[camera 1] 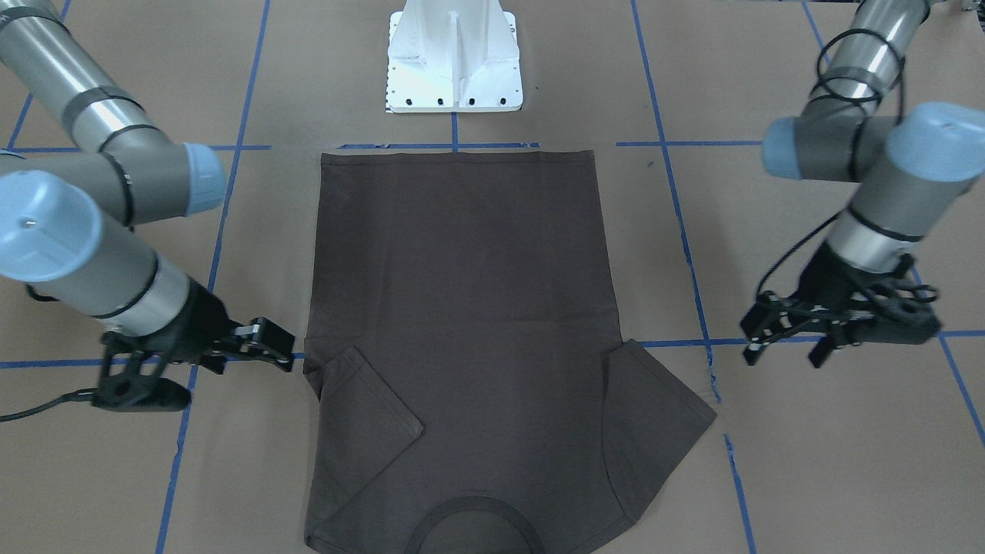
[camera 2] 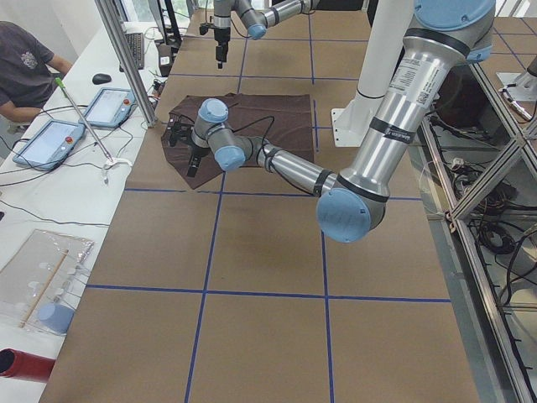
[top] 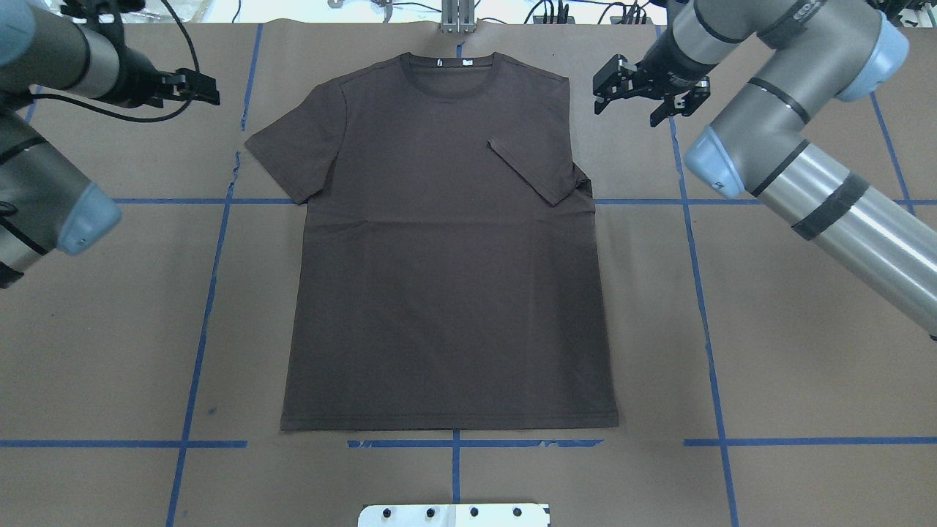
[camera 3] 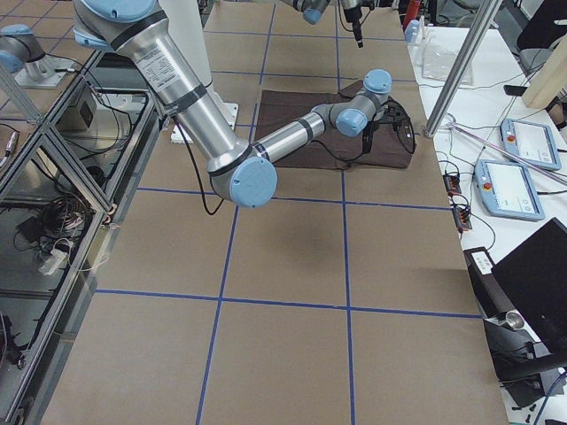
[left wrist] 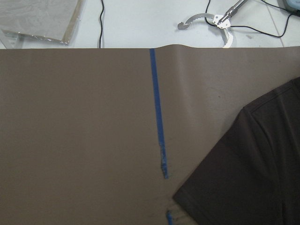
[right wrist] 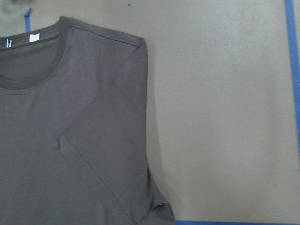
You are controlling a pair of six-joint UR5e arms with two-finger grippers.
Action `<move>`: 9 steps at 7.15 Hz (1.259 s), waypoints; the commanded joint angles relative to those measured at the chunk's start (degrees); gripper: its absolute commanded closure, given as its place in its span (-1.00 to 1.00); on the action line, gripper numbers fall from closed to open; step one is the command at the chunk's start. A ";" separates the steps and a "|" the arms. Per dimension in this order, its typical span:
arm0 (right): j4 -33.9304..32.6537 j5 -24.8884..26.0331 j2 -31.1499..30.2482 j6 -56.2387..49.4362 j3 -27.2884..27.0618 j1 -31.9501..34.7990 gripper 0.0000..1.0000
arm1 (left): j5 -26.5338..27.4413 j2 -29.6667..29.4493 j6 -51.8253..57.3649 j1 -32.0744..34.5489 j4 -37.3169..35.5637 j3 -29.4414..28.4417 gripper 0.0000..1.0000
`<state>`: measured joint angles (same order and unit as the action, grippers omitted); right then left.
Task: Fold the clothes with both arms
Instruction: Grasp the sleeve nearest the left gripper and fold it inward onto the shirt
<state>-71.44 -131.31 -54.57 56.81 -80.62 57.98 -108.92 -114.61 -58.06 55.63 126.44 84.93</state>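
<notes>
Hovering with jaws spread and empty, my right gripper [top: 628, 110] is just beside the shirt [top: 446, 293]; my left gripper [camera 1: 783, 355], likewise released, hangs apart from the spread left sleeve [top: 293, 157]. I see the shirt flat on the table [top: 805, 366], collar farthest from the robot. The front view shows the left jaws parted; the right wrist view shows the right sleeve [right wrist: 108, 154] folded onto the chest.

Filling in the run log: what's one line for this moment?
T-shirt flat | right-side sleeve folded in | left-side sleeve spread | left gripper open | right gripper open | both off shirt
</notes>
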 commanded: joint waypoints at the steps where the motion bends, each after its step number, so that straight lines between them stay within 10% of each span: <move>1: -0.28 -1.23 -2.29 -3.54 -0.94 1.44 -1.00 | 9.57 -3.68 -7.24 -5.26 4.85 -8.33 -1.00; 7: -0.10 -0.35 -1.50 -2.58 -0.85 0.21 -1.00 | 14.43 -7.12 -7.07 -8.79 11.79 -20.66 -0.98; 9: -0.10 -0.35 -1.59 -2.58 -0.76 0.12 -1.00 | 14.43 -7.30 -6.98 -8.79 12.25 -21.03 -0.62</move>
<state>-71.55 -131.68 -56.09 54.22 -81.42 58.19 -94.49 -121.78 -65.11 46.87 138.29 64.21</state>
